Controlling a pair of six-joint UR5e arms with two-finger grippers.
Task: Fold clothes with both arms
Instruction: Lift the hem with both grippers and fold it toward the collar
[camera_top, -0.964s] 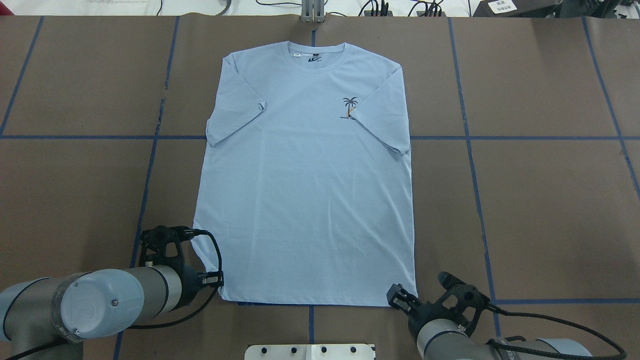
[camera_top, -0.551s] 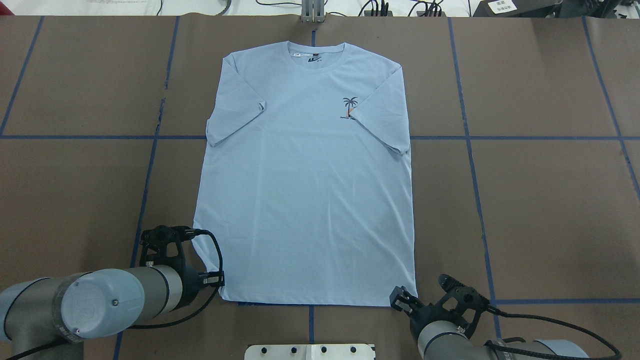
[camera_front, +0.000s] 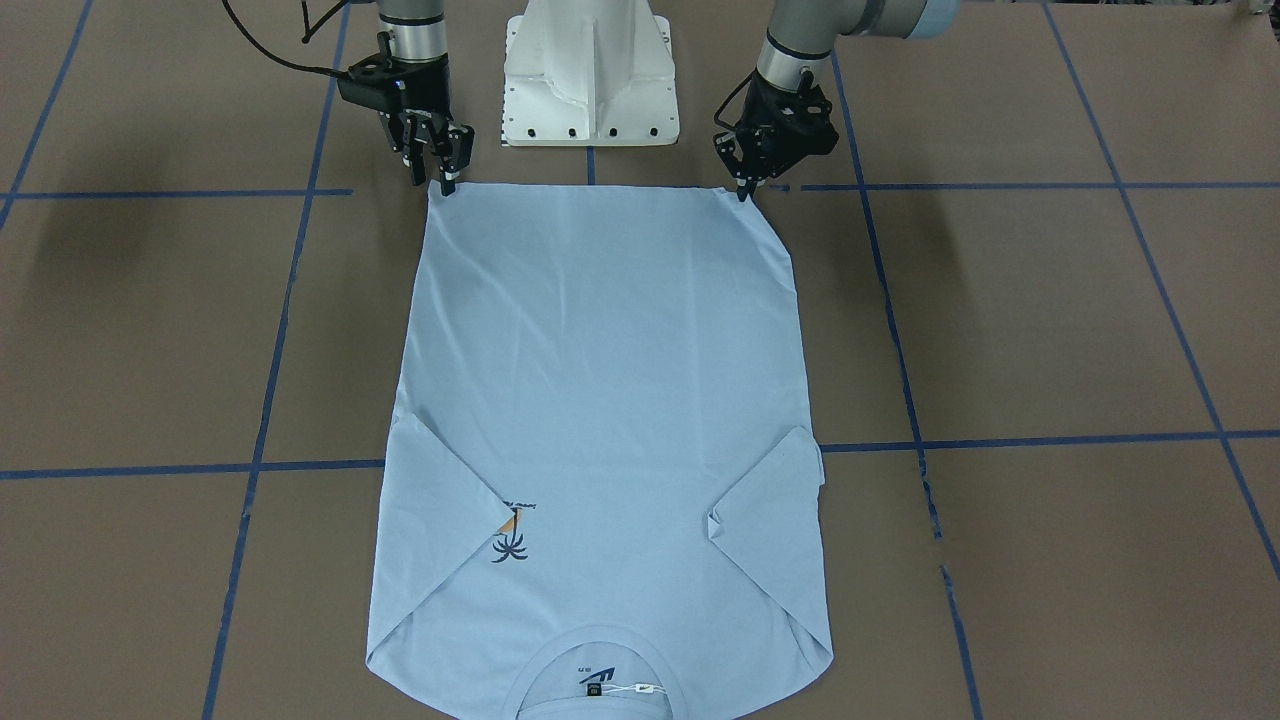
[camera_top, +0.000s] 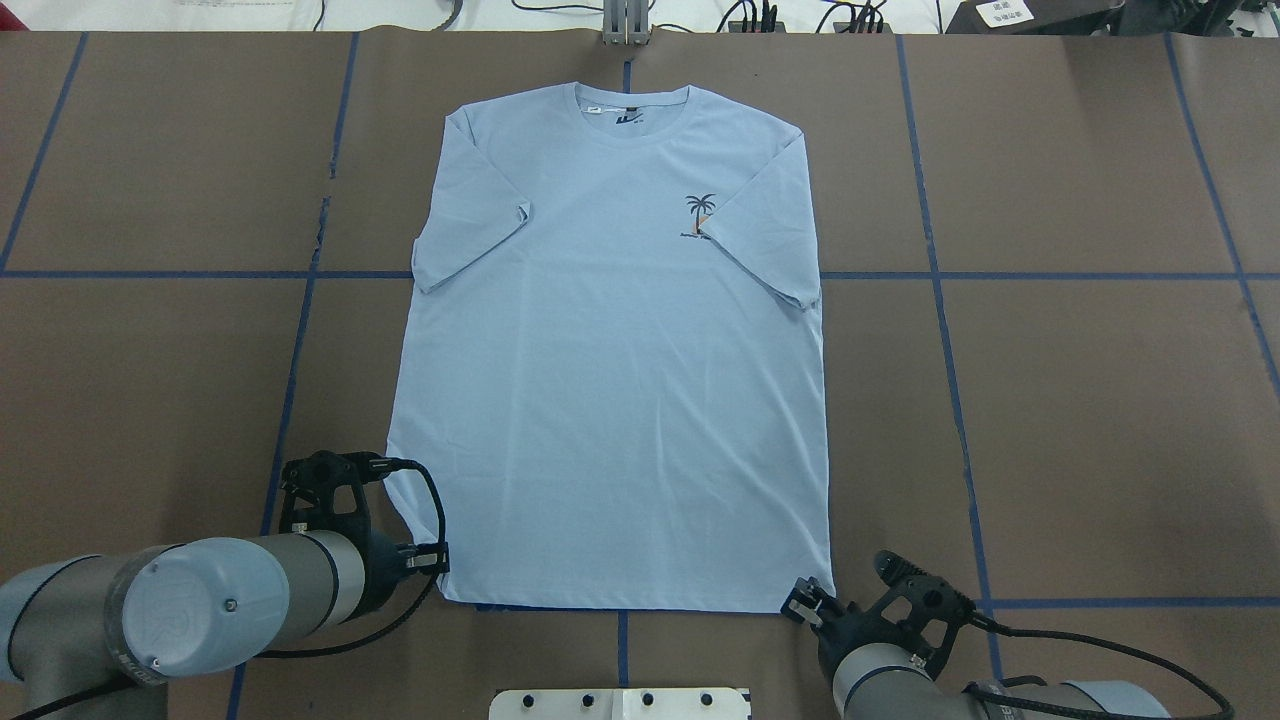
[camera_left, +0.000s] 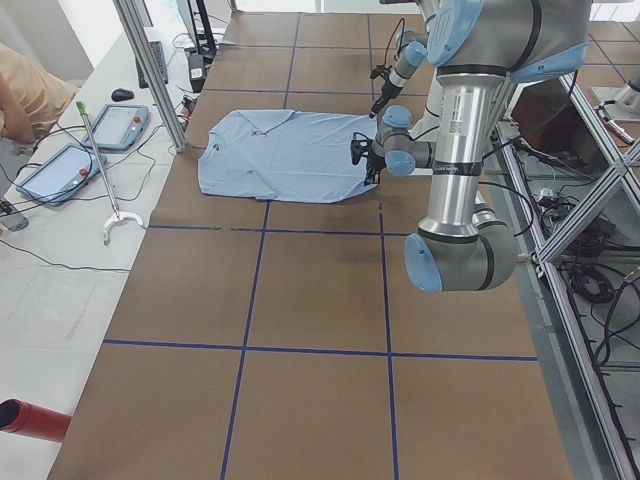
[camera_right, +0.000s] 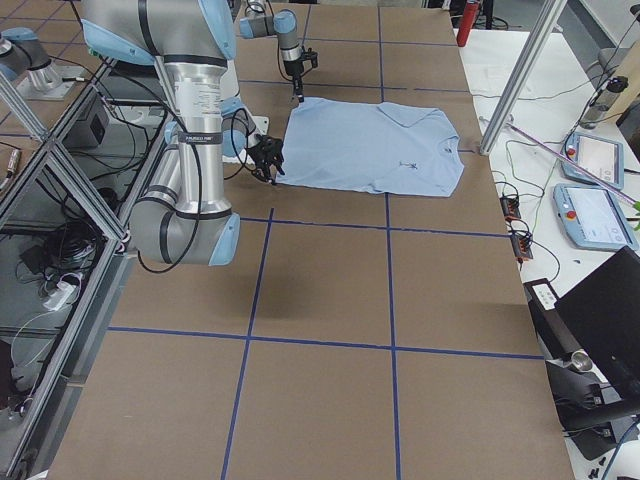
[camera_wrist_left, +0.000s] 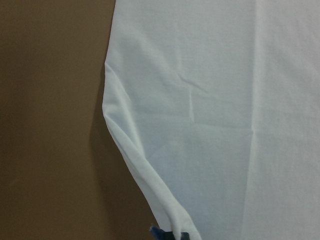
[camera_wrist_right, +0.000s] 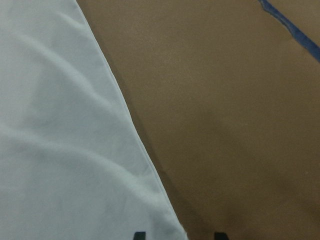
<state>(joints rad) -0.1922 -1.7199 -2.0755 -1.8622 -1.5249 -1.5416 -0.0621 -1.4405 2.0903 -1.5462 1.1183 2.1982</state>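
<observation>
T-shirt, light blue, lies flat and face up in the middle of the brown table, its collar at the top of the overhead view and its hem near the bottom. Both short sleeves are folded inward over the chest, and one covers the edge of the palm-tree print. In the front-facing view the left gripper, upper right of centre, has its fingers drawn together to a point on the hem corner, where the cloth rises in a small ridge. The right gripper, upper left of centre, stands with its fingers apart, straddling the other hem corner. A white pedestal base sits between the arms.
</observation>
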